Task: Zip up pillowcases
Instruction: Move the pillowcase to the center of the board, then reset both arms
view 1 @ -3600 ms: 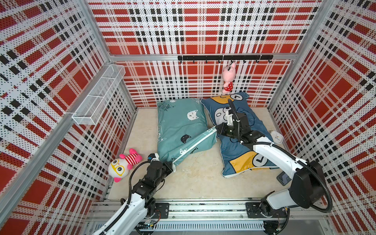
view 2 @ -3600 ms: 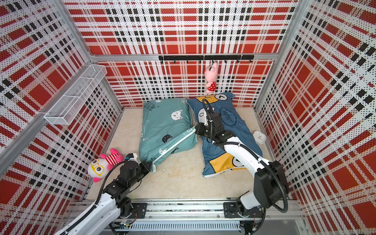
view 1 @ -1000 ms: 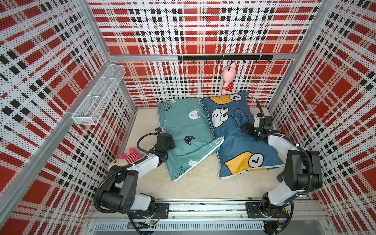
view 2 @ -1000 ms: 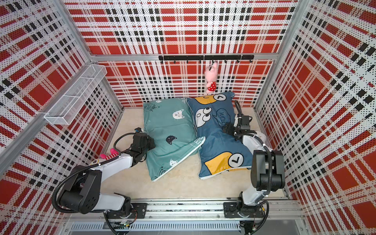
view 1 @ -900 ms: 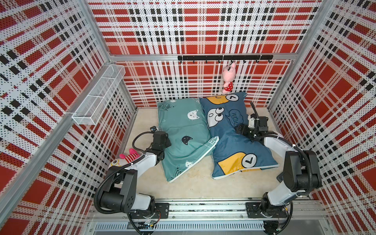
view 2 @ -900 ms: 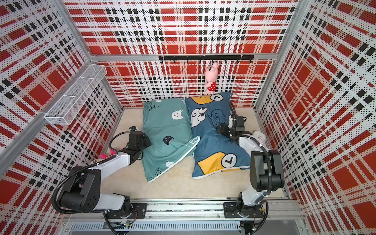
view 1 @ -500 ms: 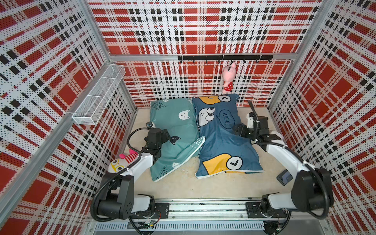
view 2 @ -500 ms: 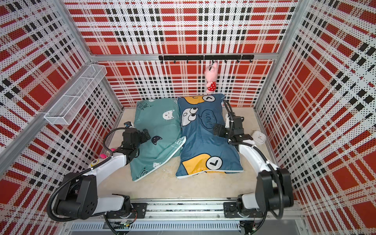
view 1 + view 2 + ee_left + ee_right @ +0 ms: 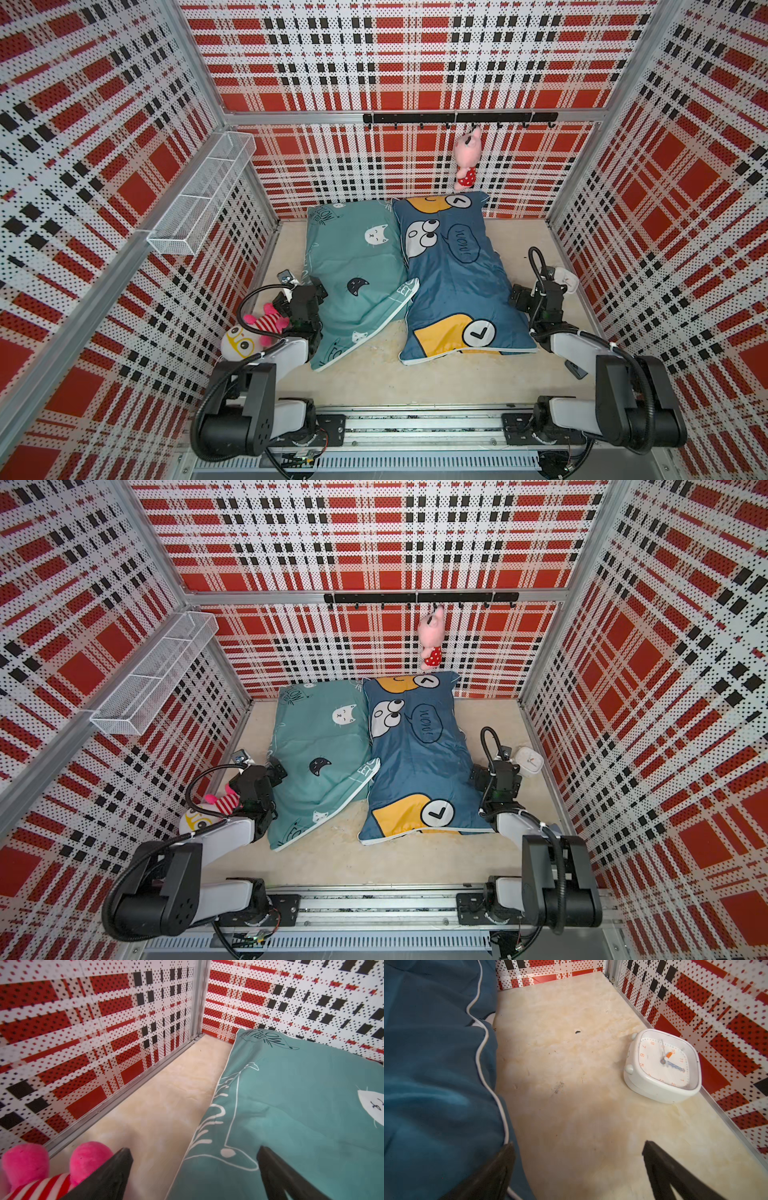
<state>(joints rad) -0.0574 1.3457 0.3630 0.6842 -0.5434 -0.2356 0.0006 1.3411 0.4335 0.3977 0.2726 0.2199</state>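
Two pillowcases are counted on the beige floor, laid side by side and touching, their far ends against the back wall. The blue pillowcase carries yellow-and-white cartoon faces and one speech bubble whose lettering is seen upside down and is not read with certainty. On the teal pillowcase, two white cat faces and one black one are clearly made out in both top views; "FEEL" is read near its far corner in the left wrist view.

Two arms are seen. The left gripper is spread wide, astride the teal case's white-piped edge, and nothing is clamped. The right gripper is likewise spread wide beside the blue case's piped edge, and nothing is held.

One white wire basket is fixed to the left wall. Two pink plush toys are counted: one hung from the black hook rail, one striped beside the left arm. One white clock with orange numerals lies by the right wall.
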